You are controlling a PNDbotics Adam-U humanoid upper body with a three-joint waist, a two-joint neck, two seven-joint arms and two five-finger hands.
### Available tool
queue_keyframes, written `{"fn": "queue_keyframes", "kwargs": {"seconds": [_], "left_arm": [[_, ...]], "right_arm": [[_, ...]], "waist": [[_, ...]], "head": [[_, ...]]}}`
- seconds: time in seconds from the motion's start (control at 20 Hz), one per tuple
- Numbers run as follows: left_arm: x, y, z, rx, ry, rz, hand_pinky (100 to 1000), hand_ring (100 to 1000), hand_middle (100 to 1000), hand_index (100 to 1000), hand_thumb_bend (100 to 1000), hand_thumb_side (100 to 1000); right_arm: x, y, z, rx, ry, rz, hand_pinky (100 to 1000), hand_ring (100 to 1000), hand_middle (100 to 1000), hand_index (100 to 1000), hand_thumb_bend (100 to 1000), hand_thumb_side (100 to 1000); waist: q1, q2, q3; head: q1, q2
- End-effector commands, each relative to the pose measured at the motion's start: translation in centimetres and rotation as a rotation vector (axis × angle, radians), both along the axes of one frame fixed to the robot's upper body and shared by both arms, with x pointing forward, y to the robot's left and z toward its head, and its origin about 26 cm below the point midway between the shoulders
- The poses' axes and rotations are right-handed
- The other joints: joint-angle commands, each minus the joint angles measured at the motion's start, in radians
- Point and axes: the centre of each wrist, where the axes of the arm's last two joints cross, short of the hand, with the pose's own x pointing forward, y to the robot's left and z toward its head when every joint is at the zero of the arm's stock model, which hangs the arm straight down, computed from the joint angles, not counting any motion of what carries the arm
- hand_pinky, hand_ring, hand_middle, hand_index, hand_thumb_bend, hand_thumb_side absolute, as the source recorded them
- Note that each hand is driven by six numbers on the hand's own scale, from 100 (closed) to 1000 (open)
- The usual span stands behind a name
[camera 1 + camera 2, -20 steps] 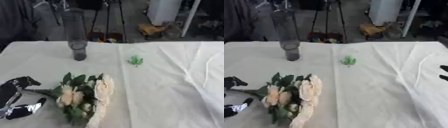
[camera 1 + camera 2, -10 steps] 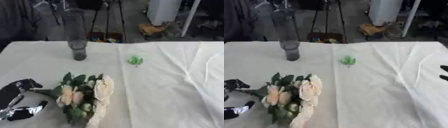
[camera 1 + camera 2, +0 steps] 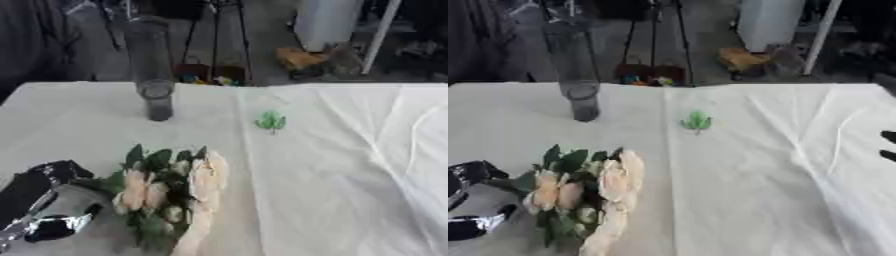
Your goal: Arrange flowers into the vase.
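The step in hand looks like the first pick-up: the left hand (image 3: pixel 44 205) sits at the near left of the tabletop (image 3: pixel 350 190), its fingers (image 3: pixel 54 170) spread open about the stem end of the flowers (image 3: pixel 171 192). The blooms lie flat on the cloth at its 3 o'clock, heads just beside the fingers. Only dark tips of the right hand (image 3: pixel 888 145) show at the right edge, and I cannot tell their state. Next, I judge, the bunch must be lifted and stood stems-down. A small green leaf (image 3: pixel 271 121) lies at 1 o'clock from the blooms; the tall clear vase (image 3: pixel 151 70) stands upright at 12 o'clock, well apart
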Motion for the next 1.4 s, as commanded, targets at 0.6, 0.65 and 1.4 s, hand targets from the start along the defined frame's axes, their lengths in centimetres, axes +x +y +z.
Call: {"fn": "queue_keyframes", "kwargs": {"seconds": [0.6, 0.65, 1.4], "left_arm": [[1.3, -0.4, 1.0, 0.044, -0.035, 0.022, 728, 653, 627, 749, 428, 316], [1.4, -0.5, 1.0, 0.049, -0.029, 0.018, 727, 653, 627, 749, 430, 314], [3.7, -0.1, -0.2, 0.074, 0.140, -0.052, 693, 628, 600, 735, 454, 313]], "right_arm": [[0.3, -0.6, 1.5, -0.031, -0.029, 0.001, 880, 1000, 845, 996, 100, 876], [0.3, -0.6, 1.5, -0.031, -0.029, 0.001, 880, 1000, 845, 996, 100, 876], [0.3, -0.5, 1.4, -0.029, -0.025, 0.004, 880, 1000, 845, 996, 100, 877]], "waist": [[-0.003, -0.007, -0.001], [-0.003, -0.007, -0.001], [-0.003, -0.007, -0.009]], "head": [[0.062, -0.016], [0.062, -0.016], [0.061, -0.011]]}}
